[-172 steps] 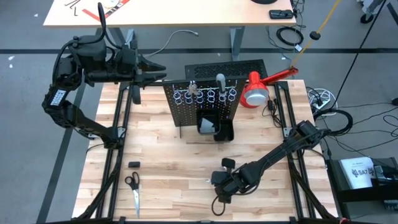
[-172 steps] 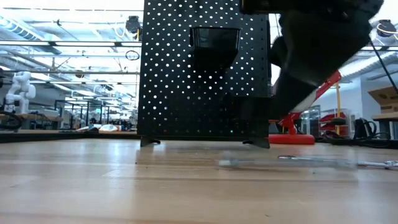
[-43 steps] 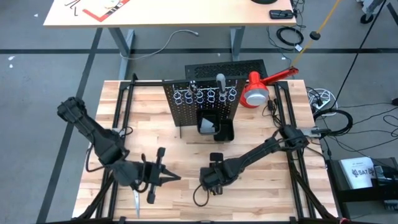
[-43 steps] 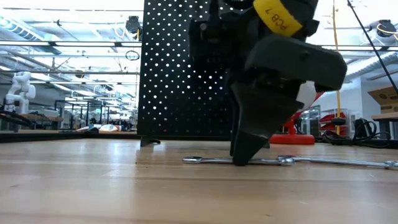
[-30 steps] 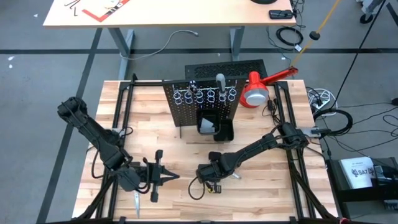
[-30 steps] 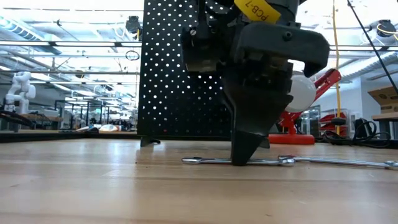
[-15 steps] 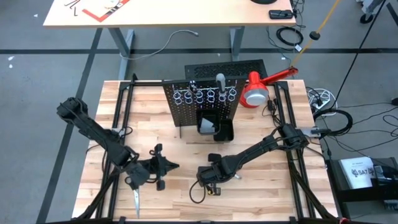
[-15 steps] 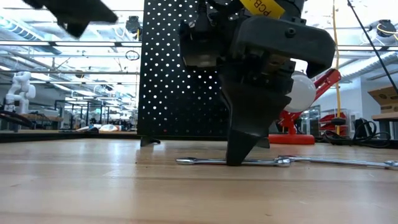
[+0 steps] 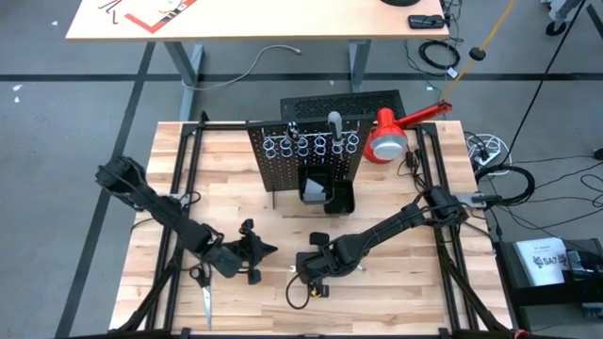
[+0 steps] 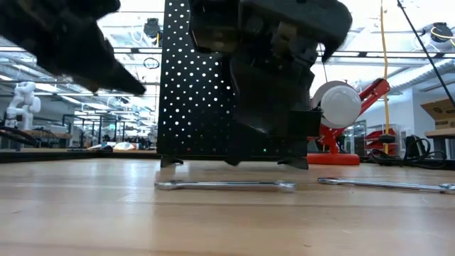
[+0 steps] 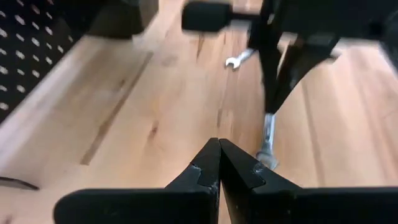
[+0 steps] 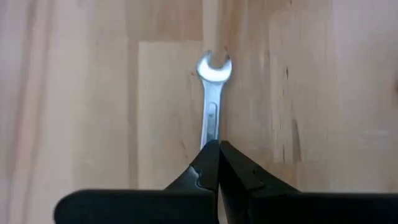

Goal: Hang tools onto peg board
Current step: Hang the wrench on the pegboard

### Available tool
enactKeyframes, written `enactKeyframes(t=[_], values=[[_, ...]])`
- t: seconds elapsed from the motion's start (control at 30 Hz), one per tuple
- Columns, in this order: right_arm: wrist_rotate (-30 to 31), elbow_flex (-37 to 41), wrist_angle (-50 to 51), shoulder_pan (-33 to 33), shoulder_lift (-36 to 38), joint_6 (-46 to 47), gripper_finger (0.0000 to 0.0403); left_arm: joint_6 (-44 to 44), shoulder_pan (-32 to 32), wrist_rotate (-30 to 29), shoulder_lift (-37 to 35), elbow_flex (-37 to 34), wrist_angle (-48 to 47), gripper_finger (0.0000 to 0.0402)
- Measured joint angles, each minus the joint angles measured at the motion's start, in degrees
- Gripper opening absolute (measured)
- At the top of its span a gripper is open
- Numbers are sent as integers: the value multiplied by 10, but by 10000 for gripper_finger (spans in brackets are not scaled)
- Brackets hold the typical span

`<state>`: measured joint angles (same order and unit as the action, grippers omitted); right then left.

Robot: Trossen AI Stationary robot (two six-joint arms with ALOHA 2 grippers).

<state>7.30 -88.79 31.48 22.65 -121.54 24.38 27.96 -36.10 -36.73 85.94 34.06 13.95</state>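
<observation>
Two grippers sit low: right gripper (image 12: 218, 144) closed just above a silver wrench (image 12: 212, 93) (open end ahead); left gripper (image 11: 219, 144) closed, empty, the wrench just beyond.

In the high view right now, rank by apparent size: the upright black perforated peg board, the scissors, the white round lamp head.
1. Upright black perforated peg board
2. White round lamp head and scissors: the lamp head is broader, the scissors longer, too close to rank.
</observation>
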Motion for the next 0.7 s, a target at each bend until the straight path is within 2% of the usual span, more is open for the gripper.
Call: enactKeyframes(t=[0.17,0.3,0.4,0.57,0.7], values=[[1,-1,0,0,1,-2,1,-2,16,47,71,0,48,13],[2,-1,-1,0,2,-2,1,-56,28,130,121,0,168,13],[4,-1,-1,0,2,-3,1,-82,34,152,152,1,239,21],[6,-2,-1,0,2,-11,0,-86,39,171,186,3,246,83],[16,-2,0,0,2,-14,0,-77,40,165,214,9,246,134]])
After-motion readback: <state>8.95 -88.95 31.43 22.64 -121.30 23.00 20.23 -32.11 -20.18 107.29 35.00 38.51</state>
